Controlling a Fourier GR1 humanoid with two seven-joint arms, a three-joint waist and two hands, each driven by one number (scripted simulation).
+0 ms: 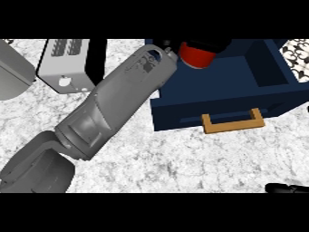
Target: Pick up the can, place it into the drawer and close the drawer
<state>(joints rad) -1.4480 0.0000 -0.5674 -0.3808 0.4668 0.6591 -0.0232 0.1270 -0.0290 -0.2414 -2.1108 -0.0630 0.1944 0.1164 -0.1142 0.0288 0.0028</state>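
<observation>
Can (pixel 198 54) in left hand (pixel 172 45), one drawer (pixel 224 106)

One head view looks steeply down, close over the marbled desk (pixel 183 154); the open drawer (pixel 250 97) lies toward one o'clock, one forearm entering from the lower left.

Red can (pixel 198 53) above open navy drawer (pixel 250 97)

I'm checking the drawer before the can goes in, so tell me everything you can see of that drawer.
The drawer is a dark navy blue box, pulled open, with an open top showing its walls and inner floor. A tan, wood-looking bracket handle sits on its front panel. It lies at the upper right of the marbled counter, slightly askew. The red can, held by the left hand, hangs over its back left corner; whether they touch is unclear.
</observation>
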